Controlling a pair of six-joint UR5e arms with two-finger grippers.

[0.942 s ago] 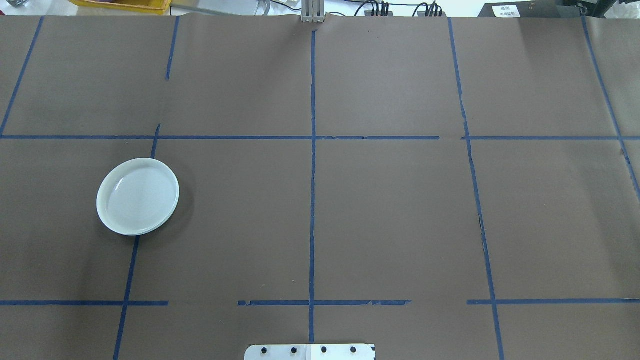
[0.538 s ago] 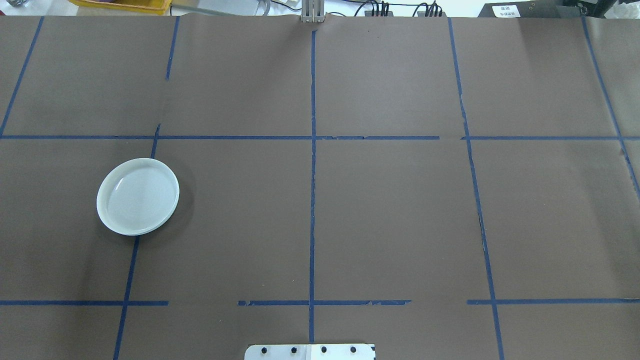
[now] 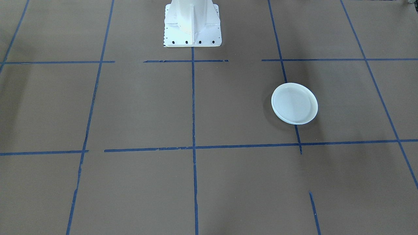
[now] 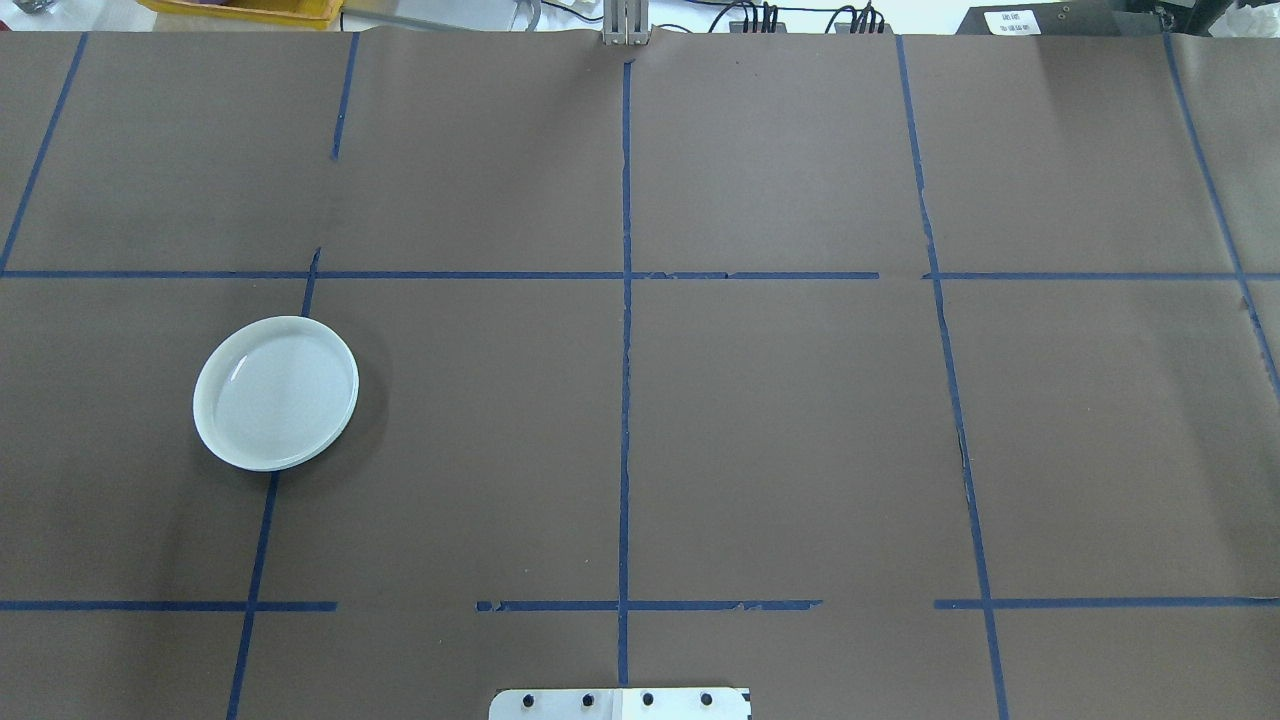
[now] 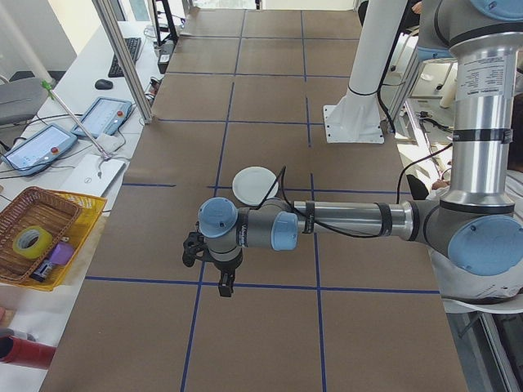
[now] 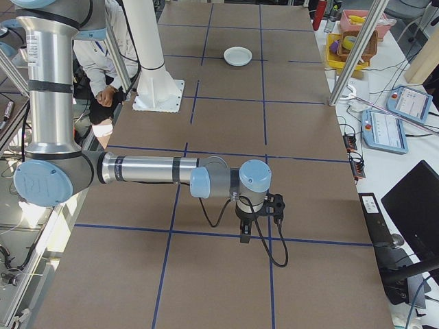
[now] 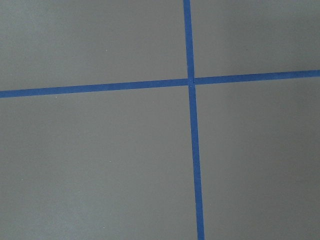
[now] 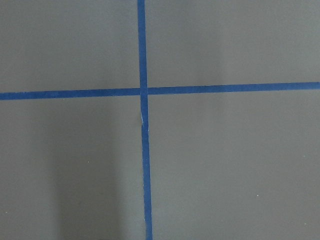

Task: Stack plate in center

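Pincer work first: my left pincer (image 5: 223, 286) hangs over the bench (image 4: 780, 420) at the end of its arm in the left side view, and my right pincer (image 6: 245, 235) hangs likewise in the right side view. Both show only in those side views, so I cannot tell how far either is open, and I see nothing held in either.

On the plate (image 4: 276, 393): it lies flat on the brown paper in the overhead view, off toward nine o'clock from the bench's middle, resting across one of the blue tape lines (image 4: 625, 400). A thin second rim shows at its lower edge; whether another plate lies under it I cannot tell. Neither pincer is near it.

Compared with the earlier overhead pictures, nothing differs: the plate sits on the same spot, and no arm has entered that view.
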